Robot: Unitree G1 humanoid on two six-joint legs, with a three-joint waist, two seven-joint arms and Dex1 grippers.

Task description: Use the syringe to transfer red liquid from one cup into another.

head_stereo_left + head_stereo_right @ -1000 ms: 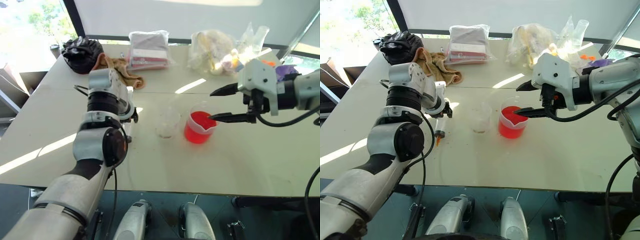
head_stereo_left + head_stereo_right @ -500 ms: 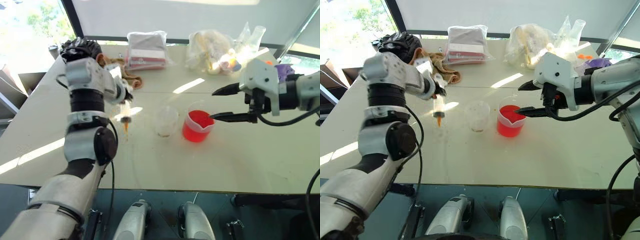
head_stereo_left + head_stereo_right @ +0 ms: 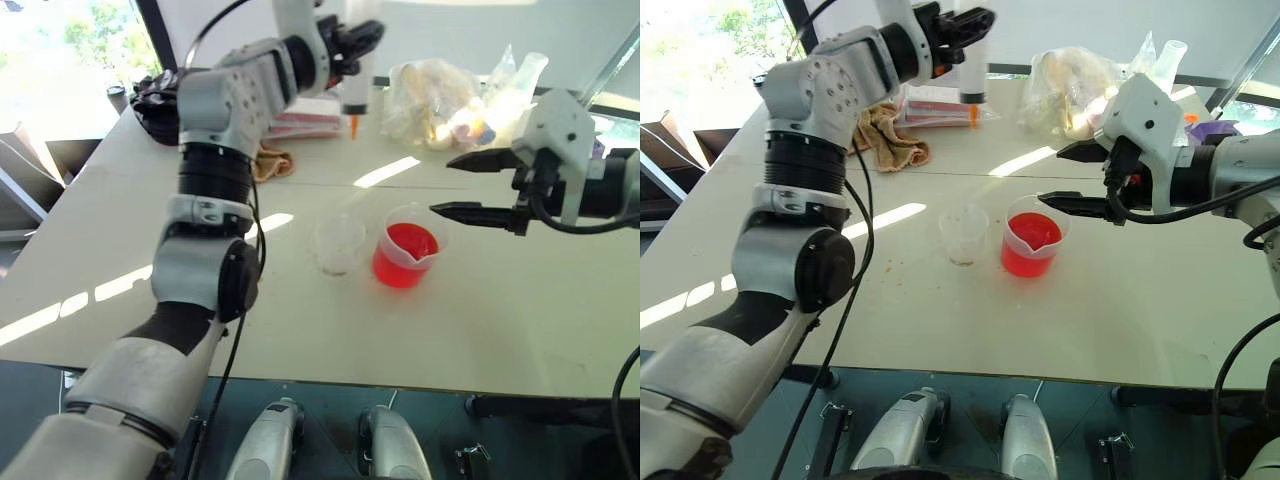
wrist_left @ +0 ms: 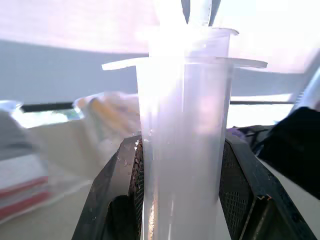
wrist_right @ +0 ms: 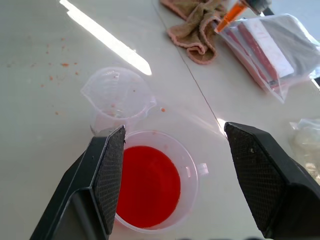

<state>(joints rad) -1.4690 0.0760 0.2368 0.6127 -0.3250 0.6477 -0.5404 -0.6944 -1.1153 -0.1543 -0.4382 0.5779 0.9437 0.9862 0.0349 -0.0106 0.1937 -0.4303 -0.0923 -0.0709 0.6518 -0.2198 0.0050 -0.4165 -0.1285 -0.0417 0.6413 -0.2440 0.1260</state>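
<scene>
Pale, matt surface, cream-coloured, speckled near its middle with small orange-red spots.

Item 1, nearest: smaller clear cup, upright at the middle of the surface, apparently empty or nearly so. In the right wrist view its rim seems to carry a small lip, so whether it is truly spoutless cannot be settled.

Item 2: larger clear beaker, just beside the cup on the robot's right, not touching it as far as can be told. Red liquid fills roughly its lower half.

Item 3: right pincer, fingers wide apart and holding nothing, hovering above and just to the right of the beaker, its lower finger over the beaker's rim.

Item 4: left pincer, raised high over the far part of the surface, clamped on the barrel of the syringe. Syringe hangs upright, orange tip downward, well apart from both vessels. Barrel looks clear in the left wrist view, so no liquid appears drawn.

Item 5, far edge: beige cloth, bagged flat packages, black bag, clear bags of mixed items.

Task status, judged: syringe picked up; nothing more done. Remaining: bring the tip down into the beaker, draw up red liquid, carry it to the smaller cup, discharge. The open right pincer looks placed to steady the beaker or to work the plunger.
</scene>
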